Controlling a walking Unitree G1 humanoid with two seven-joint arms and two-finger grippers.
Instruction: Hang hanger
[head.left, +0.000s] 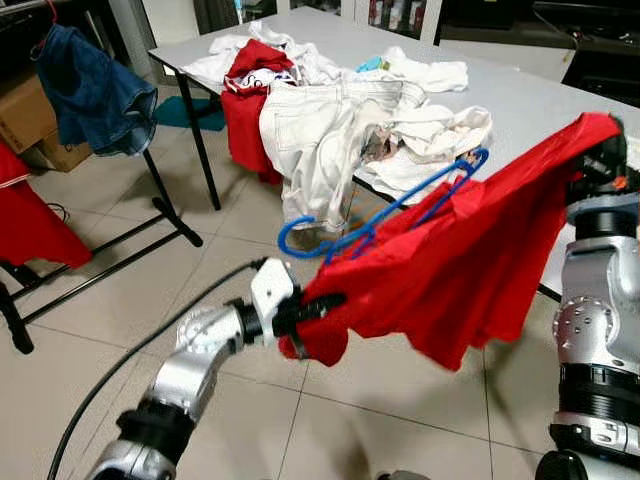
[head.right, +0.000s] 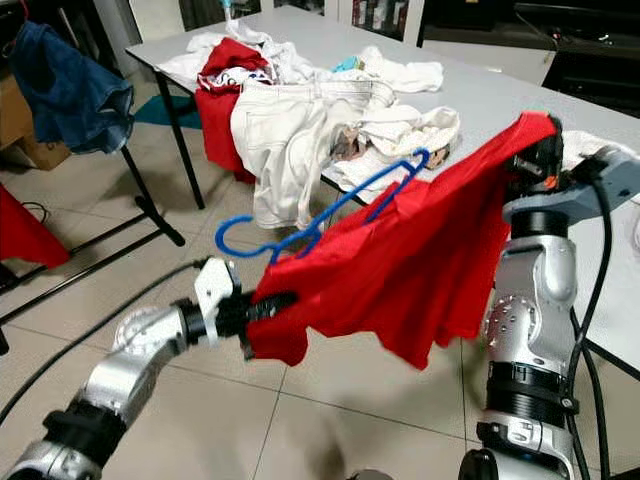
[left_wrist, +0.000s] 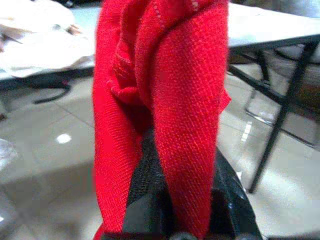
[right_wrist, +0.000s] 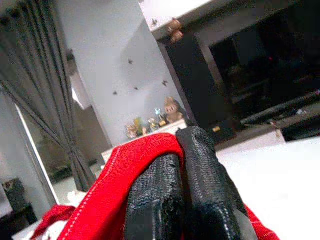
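A red shirt (head.left: 470, 270) is stretched in the air between my two arms. A blue hanger (head.left: 385, 215) sits inside it, hook end poking out to the left above the floor. My left gripper (head.left: 315, 305) is shut on the shirt's lower left corner, and red cloth wraps its fingers (left_wrist: 145, 185) in the left wrist view. My right gripper (head.left: 605, 135) is raised at the right and shut on the shirt's upper corner; its fingertips (right_wrist: 185, 175) pinch the red hem.
A grey table (head.left: 520, 100) behind carries a heap of white and red clothes (head.left: 330, 110). A black clothes rack (head.left: 100, 250) at the left holds a denim garment (head.left: 95, 90) and a red one (head.left: 25, 215). Cardboard boxes (head.left: 30, 120) stand behind it. Tiled floor below.
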